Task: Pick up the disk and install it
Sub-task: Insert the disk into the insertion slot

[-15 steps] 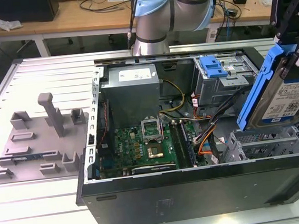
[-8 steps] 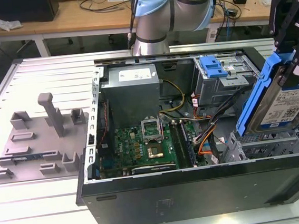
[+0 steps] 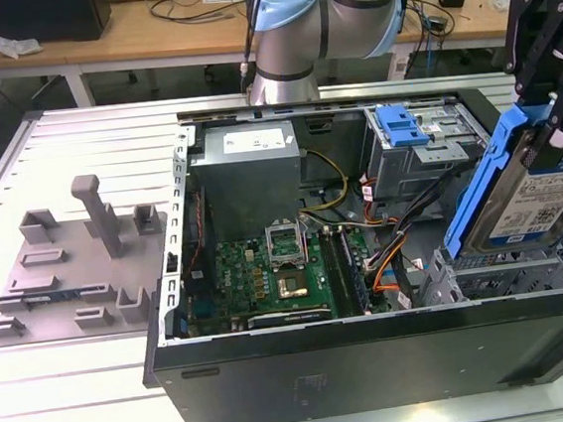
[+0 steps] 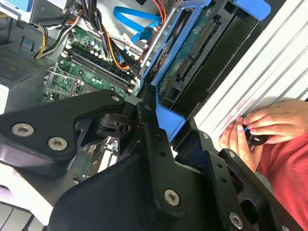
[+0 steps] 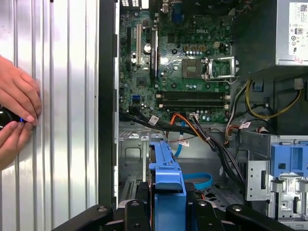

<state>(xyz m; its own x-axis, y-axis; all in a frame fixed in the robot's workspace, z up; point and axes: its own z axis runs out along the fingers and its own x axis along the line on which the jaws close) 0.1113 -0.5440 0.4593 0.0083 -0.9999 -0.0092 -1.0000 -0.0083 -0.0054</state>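
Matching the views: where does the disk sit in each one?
Exterior view: disk at the exterior view's right, tilted, held by the gripper over the case.
Second wrist view: disk, underside showing, beside the motherboard.
First wrist view: disk edge-on, in the gripper's grasp.
Shared landmark: the motherboard.

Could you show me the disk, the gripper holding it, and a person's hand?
disk (image 3: 540, 198): exterior view, on its white-and-blue label.
gripper (image 5: 168, 208): first wrist view, midway between its fingertips, where they clamp the disk.
hand (image 4: 281, 118): second wrist view, middle of the upper hand.
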